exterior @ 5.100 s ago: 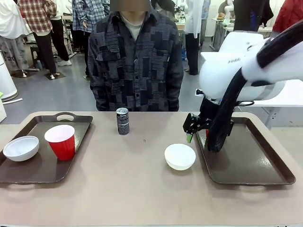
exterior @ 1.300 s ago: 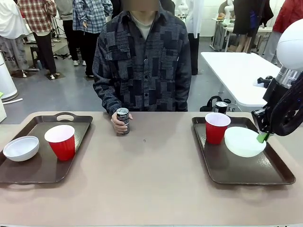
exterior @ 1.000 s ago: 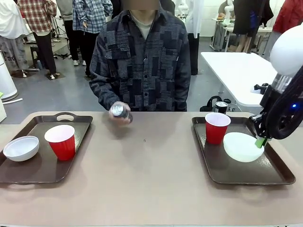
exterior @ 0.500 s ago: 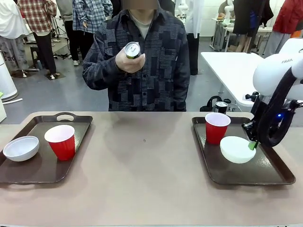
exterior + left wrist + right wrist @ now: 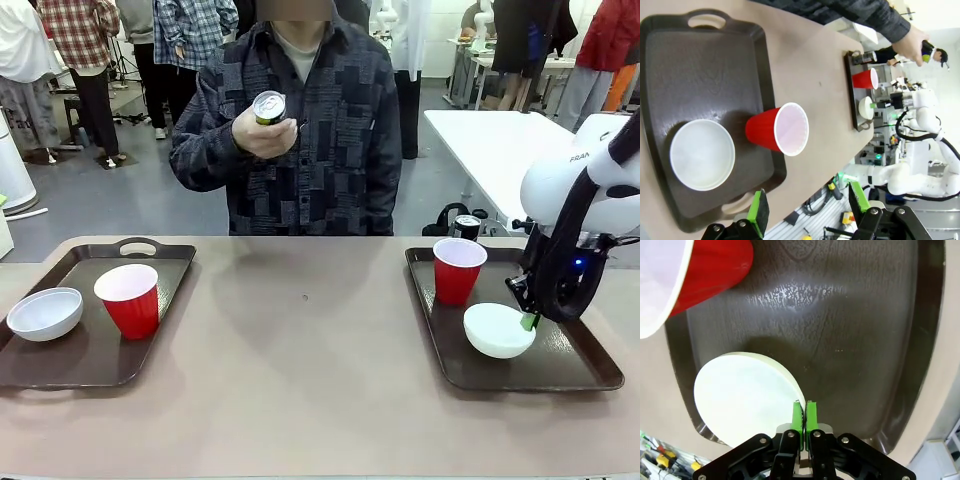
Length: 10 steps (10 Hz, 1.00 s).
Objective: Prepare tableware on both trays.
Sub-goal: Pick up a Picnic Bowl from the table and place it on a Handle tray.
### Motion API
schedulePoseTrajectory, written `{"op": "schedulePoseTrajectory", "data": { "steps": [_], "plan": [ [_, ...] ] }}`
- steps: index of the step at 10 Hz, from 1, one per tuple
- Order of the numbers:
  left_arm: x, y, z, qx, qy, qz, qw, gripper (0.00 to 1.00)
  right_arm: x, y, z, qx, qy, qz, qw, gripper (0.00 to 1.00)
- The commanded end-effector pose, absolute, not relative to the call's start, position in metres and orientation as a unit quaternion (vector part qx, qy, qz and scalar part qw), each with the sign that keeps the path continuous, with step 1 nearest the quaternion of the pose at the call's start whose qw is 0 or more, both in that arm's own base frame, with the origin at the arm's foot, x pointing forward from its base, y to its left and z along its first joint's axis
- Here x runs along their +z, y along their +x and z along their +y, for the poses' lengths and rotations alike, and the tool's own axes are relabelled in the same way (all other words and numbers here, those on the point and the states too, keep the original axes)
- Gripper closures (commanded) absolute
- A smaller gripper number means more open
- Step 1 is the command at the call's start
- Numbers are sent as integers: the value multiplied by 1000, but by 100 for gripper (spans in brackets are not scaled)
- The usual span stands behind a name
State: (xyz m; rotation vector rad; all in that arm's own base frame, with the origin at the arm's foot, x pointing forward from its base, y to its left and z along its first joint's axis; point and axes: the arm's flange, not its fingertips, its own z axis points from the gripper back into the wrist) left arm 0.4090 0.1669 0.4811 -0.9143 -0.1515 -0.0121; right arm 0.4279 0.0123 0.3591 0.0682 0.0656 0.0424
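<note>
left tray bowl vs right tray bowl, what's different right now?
The left bowl sits free and level on the left tray, beside a red cup; no claw touches it. The right bowl has its rim pinched by the shut right claw and is low over the right tray; whether it is fully set down is unclear. Both are small, white, round and empty.

Front camera faces the person; wrist cameras overlook the trays [image 5: 95, 355].

can behind red cup [image 5: 466, 226]: I see its top in front view, its body in left wrist view.
left tray [image 5: 60, 360]: near edge visible on my wrist view.
right gripper [image 5: 527, 320]: fingertips visible at bowl rim, front view.
</note>
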Motion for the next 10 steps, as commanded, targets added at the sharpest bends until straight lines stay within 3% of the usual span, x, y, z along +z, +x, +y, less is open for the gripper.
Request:
{"op": "schedulePoseTrajectory", "data": {
  "steps": [1,2,3,4,5,6,7,8,9,10],
  "plan": [
    [483,409,167,-9,-442,-72,894,15,374,426,6,31,23,24,999,37],
    [483,409,167,-9,-442,-72,894,15,383,421,7,29,29,21,999,17],
    [483,409,167,-9,-442,-72,894,15,393,413,9,27,31,26,999,73],
    [483,409,167,-9,-442,-72,894,15,407,400,13,28,30,27,999,0],
    [483,409,167,-9,-442,-72,894,15,420,389,17,24,31,27,999,53],
    [483,409,167,-9,-442,-72,894,15,432,378,21,25,26,28,999,0],
    [483,409,167,-9,-442,-72,894,15,446,363,27,24,22,32,999,33],
    [483,409,167,-9,-442,-72,894,15,457,352,31,19,21,35,999,0],
    [483,409,167,-9,-442,-72,894,15,466,343,35,16,20,40,999,13],
    [483,409,167,-9,-442,-72,894,15,476,328,40,12,19,46,999,0]
  ]
}}
